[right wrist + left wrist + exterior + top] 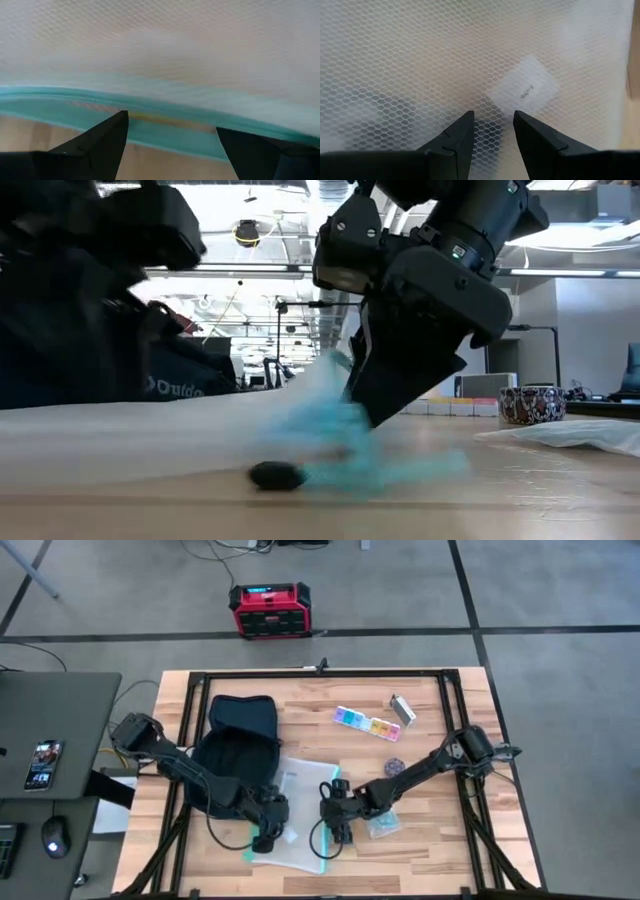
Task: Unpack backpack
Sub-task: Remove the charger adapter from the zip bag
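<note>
**Both arms at the mesh pouch**

The backpack (238, 735) lies open on the left half of the bench (440, 850), flap toward the far edge. Just in front of it a white mesh pouch (300, 780) with a teal edge lies flat. The left end effector (268, 835) is down on the mesh, fingers (455, 140) a little apart, nothing pinched. The right end effector (335, 830) sits at the pouch's teal edge, fingers (100, 140) spread wide. A pill organiser (365, 723) lies farther back.
</note>
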Controlling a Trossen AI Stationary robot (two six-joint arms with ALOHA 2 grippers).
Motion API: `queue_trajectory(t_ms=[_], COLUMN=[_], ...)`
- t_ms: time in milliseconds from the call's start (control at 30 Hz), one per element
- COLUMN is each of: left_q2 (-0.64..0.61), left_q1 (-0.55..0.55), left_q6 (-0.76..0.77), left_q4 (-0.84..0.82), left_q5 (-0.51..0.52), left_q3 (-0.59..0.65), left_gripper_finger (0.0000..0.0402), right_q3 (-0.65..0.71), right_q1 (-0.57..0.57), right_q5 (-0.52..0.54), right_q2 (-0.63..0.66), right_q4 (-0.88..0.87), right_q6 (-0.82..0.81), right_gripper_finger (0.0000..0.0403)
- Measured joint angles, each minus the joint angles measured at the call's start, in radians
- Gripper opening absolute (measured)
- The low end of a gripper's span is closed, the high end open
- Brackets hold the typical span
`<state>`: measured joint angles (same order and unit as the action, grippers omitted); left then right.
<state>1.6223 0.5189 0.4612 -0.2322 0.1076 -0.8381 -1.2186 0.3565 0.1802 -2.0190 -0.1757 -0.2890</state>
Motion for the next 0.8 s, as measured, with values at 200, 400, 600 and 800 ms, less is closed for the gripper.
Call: queue_trajectory(t_ms=[200, 400, 600, 800], left_q2=[0.001, 0.001, 0.037, 0.160], left_q1=[0.054, 0.112, 0.121, 0.121], left_q6=[0.077, 0.134, 0.191, 0.159], left_q4=[-0.042, -0.073, -0.007, 0.165], left_q5=[0.021, 0.088, 0.134, 0.148], left_q3=[-0.051, -0.050, -0.002, -0.035], left_gripper_finger=[0.0125, 0.0125, 0.0125, 0.0125], right_q3=[0.000, 0.000, 0.000, 0.000], right_q1=[-0.006, -0.006, 0.000, 0.004], right_q5=[0.000, 0.000, 0.000, 0.000], right_q2=[0.000, 0.000, 0.000, 0.000], right_q4=[-0.001, 0.001, 0.007, 0.015], right_q6=[-0.020, -0.024, -0.024, -0.028], right_gripper_finger=[0.0291, 0.0291, 0.0291, 0.0291])
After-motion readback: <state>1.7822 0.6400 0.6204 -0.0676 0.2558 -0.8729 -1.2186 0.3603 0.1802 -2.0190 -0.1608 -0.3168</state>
